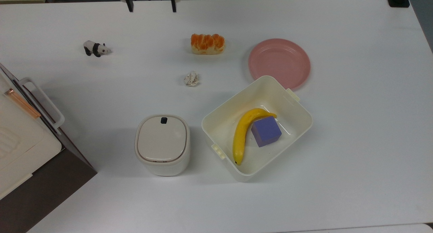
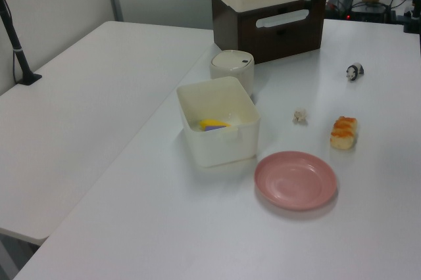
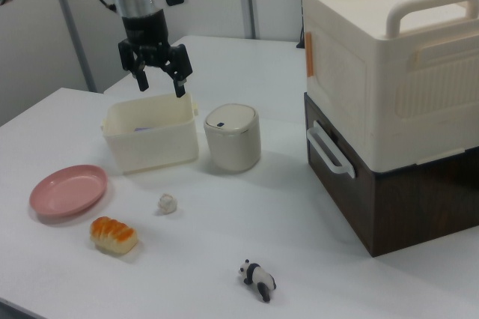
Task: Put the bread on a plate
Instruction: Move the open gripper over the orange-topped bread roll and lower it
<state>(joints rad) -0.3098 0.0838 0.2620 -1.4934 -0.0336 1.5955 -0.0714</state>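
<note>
The pincer (image 3: 158, 78) hangs high above the desk (image 1: 355, 141) with its two fingers spread apart and nothing between them. In the top view its fingertips (image 1: 130, 7) poke in at the upper edge, up and to the top view's left of the bread (image 1: 207, 43).

The bread lies flat on the bare desk, its long axis running left to right in the top view. The reach therefore looks to be a drop and a shift toward the top view's lower right, and closing across the loaf's short width would seem the easier hold. The plate (image 1: 279, 63) sits just beside the loaf on the top view's right, apart from it, with only bare desk between them, so the carry looks short.

Nothing stands directly between pincer and bread. A crumpled paper ball (image 1: 191, 79) lies near the loaf, below it in the top view, off the line to the plate. The cream bin (image 1: 297, 131), holding a banana (image 1: 242, 133) and a purple cube (image 1: 266, 131), presses close against the plate's lower edge in the top view, and its wall may crowd a low approach there. A toy panda (image 1: 96, 48) stands well apart at the top view's left; a lidded can (image 1: 162, 143) and a large drawer box (image 3: 389, 102) are farther still.
</note>
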